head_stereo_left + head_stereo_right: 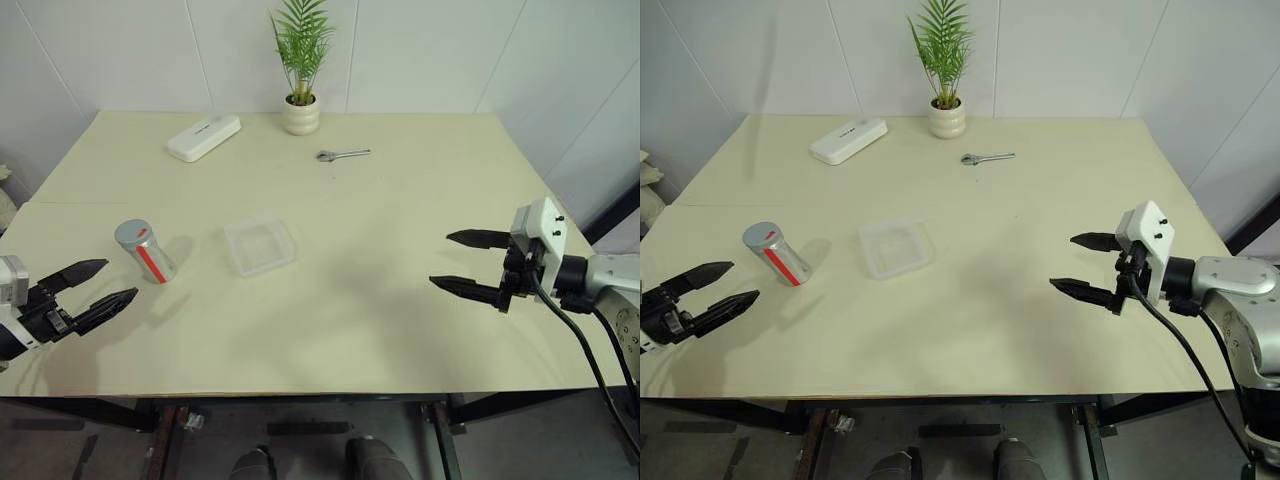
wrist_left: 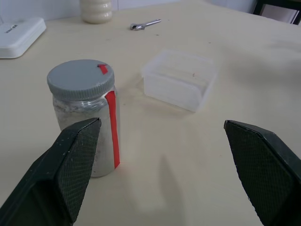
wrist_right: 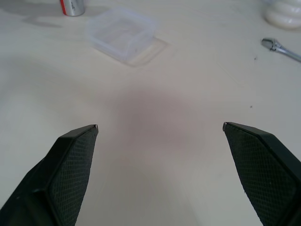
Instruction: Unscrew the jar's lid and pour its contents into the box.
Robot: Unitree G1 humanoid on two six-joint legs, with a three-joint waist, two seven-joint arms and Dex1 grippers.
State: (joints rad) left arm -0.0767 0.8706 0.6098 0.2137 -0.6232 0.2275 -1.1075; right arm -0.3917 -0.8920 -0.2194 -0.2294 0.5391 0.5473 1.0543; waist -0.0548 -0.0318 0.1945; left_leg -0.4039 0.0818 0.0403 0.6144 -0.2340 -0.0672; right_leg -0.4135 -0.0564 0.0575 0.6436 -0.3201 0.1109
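Showing close up, lid on jar, grainy contents.

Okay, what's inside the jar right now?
Through the jar wall, pale grainy material shows. The grey lid is screwed on top, hiding the contents from above.

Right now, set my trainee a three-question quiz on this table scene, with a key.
1. True or false: the lid is already off the jar.
2. Which lies nearest the box? A. the wrench B. the jar C. the white case
3. In what state are the left gripper and the right gripper, and does either hold anything?

Key
1. False: the lid sits on the upright jar.
2. B.
3. Both are open and empty, held above the table, one at each side.
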